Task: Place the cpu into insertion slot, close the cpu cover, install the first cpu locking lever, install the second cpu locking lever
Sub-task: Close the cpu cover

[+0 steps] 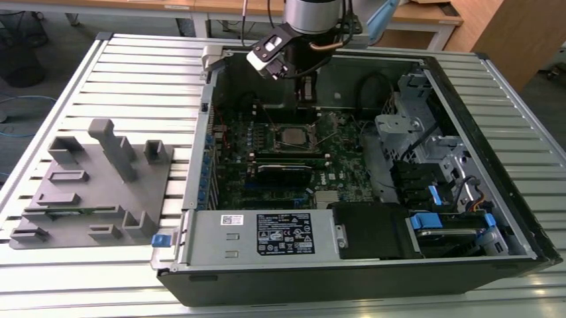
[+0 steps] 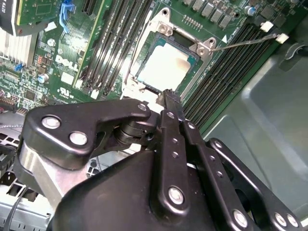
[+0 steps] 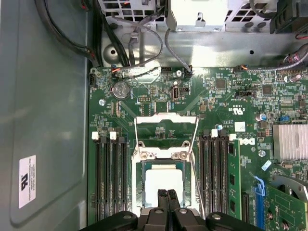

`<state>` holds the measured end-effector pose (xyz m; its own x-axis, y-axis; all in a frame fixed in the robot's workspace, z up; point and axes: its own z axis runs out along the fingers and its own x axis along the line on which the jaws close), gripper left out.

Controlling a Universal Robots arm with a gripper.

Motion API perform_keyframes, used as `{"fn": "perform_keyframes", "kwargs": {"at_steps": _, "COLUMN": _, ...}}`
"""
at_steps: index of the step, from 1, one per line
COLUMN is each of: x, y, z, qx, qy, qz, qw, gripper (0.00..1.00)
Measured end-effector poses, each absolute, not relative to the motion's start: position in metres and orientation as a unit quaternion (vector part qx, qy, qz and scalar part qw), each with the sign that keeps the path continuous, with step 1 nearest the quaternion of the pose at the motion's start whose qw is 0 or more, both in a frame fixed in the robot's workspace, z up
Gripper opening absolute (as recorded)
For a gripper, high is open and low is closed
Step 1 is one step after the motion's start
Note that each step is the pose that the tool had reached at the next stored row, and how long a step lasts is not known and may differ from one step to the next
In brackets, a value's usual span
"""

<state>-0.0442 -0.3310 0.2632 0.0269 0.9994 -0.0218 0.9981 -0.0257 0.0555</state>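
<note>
Black gripper [image 3: 168, 192], jaws seemingly together and empty, over the partly hidden cpu [image 3: 163, 177]

The cpu [image 3: 163, 182] sits in the insertion slot [image 3: 138, 188], flanked by memory slots [image 3: 110, 178]. The cpu cover [image 3: 166, 117] stands open beside it. The computer case [image 1: 354, 286] rests on the table [image 1: 132, 73], with a fixture block [image 1: 89, 192] on the exterior view's left.

The slatted metal table [image 1: 132, 73] carries an open computer case [image 1: 354, 283] and a grey fixture [image 1: 79, 213].
</note>
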Motion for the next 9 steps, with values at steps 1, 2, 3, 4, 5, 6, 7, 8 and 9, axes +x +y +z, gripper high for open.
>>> {"fn": "perform_keyframes", "kwargs": {"at_steps": 1, "x": -0.043, "y": -0.331, "z": 0.263, "qx": 0.716, "qy": 0.697, "qz": 0.012, "qw": 0.028, "gripper": 0.10}}
{"fn": "perform_keyframes", "kwargs": {"at_steps": 2, "x": -0.041, "y": -0.331, "z": 0.263, "qx": 0.716, "qy": 0.697, "qz": 0.012, "qw": 0.027, "gripper": 0.10}}
{"fn": "perform_keyframes", "kwargs": {"at_steps": 3, "x": -0.039, "y": -0.331, "z": 0.263, "qx": 0.716, "qy": 0.697, "qz": 0.012, "qw": 0.027, "gripper": 0.10}}
{"fn": "perform_keyframes", "kwargs": {"at_steps": 4, "x": -0.037, "y": -0.331, "z": 0.263, "qx": 0.716, "qy": 0.697, "qz": 0.012, "qw": 0.027, "gripper": 0.10}}
{"fn": "perform_keyframes", "kwargs": {"at_steps": 5, "x": -0.035, "y": -0.331, "z": 0.263, "qx": 0.716, "qy": 0.697, "qz": 0.012, "qw": 0.027, "gripper": 0.10}}
{"fn": "perform_keyframes", "kwargs": {"at_steps": 6, "x": -0.033, "y": -0.331, "z": 0.263, "qx": 0.716, "qy": 0.697, "qz": 0.012, "qw": 0.027, "gripper": 0.10}}
{"fn": "perform_keyframes", "kwargs": {"at_steps": 7, "x": -0.031, "y": -0.331, "z": 0.263, "qx": 0.716, "qy": 0.697, "qz": 0.012, "qw": 0.027, "gripper": 0.10}}
{"fn": "perform_keyframes", "kwargs": {"at_steps": 8, "x": -0.029, "y": -0.331, "z": 0.263, "qx": 0.716, "qy": 0.697, "qz": 0.012, "qw": 0.027, "gripper": 0.10}}
{"fn": "perform_keyframes", "kwargs": {"at_steps": 9, "x": -0.027, "y": -0.331, "z": 0.263, "qx": 0.716, "qy": 0.697, "qz": 0.012, "qw": 0.027, "gripper": 0.10}}
